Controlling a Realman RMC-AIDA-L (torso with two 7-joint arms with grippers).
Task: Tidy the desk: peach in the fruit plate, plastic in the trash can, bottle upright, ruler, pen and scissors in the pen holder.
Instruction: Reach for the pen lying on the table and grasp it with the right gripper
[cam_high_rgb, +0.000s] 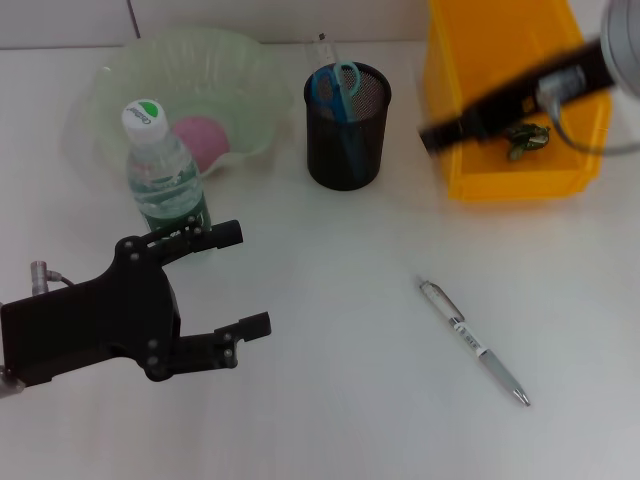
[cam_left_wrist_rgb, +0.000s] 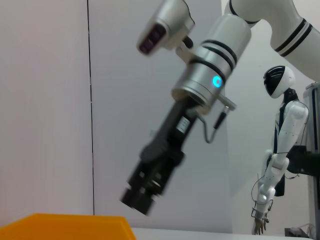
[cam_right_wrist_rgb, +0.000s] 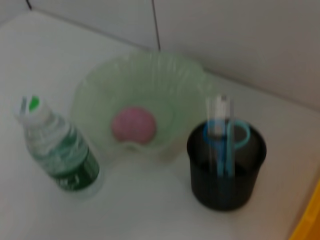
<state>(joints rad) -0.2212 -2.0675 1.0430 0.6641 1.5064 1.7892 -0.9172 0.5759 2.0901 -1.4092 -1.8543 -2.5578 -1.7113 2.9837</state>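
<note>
silver and slim, the pen (cam_high_rgb: 472, 341) is lying flat on the white desk (cam_high_rgb: 340, 400), its long axis running diagonally, tip pointing toward the near right. left gripper (cam_high_rgb: 250, 280) is hovering nearby, spread wide, holding nothing. right gripper (cam_high_rgb: 432, 137) is hanging over the yellow bin (cam_high_rgb: 580, 180), its fingers unreadable.

Left claw (cam_high_rgb: 240, 283) — matte black, boxy body, silver screws, a thin cable trailing behind. Right arm (cam_left_wrist_rgb: 210, 65) — silver-white casing, black bands, glowing blue ring, grey looped cable.
</note>
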